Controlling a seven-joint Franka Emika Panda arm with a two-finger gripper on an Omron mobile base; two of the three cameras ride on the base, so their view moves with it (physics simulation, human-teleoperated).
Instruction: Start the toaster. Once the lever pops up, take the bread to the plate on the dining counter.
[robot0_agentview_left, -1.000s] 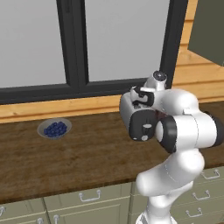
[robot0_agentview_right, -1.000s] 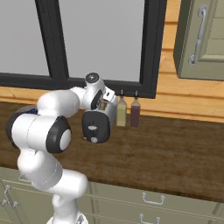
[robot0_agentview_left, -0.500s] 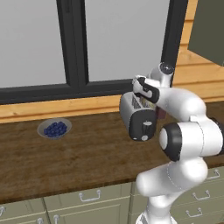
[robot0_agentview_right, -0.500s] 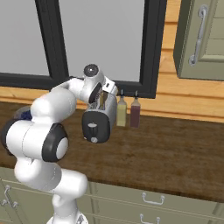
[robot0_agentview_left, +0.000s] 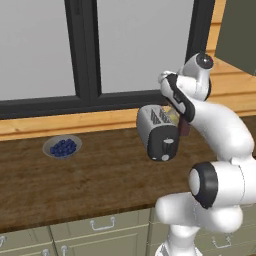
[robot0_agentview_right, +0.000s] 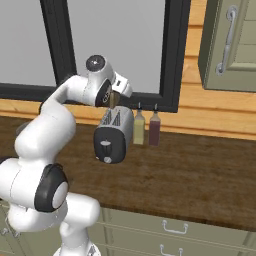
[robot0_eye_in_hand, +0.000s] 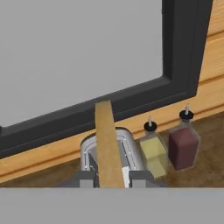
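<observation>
The brushed-steel toaster (robot0_agentview_left: 158, 131) (robot0_agentview_right: 114, 135) stands on the wooden worktop under the window, its dark end panel facing me. On that panel the pale lever (robot0_agentview_left: 167, 143) sits above the round dial. My gripper (robot0_eye_in_hand: 109, 179) (robot0_agentview_right: 114, 98) hangs just above the toaster's slots, shut on the bread (robot0_eye_in_hand: 106, 140). The tan slice stands edge-on between the fingertips, lifted out of the toaster (robot0_eye_in_hand: 111, 151). The plate and the dining counter are out of view.
A yellow bottle (robot0_agentview_right: 139, 128) and a dark red bottle (robot0_agentview_right: 154, 128) stand right of the toaster against the sill. A grey bowl of blueberries (robot0_agentview_left: 62, 147) lies to the left. A dark window frame (robot0_eye_in_hand: 183, 48) rises behind, and a wall cabinet (robot0_agentview_right: 230, 45) hangs at the right.
The hand has risen from the toaster's top, drawing the bread up out of the slot. The toaster, bottles and bowl have stayed put.
</observation>
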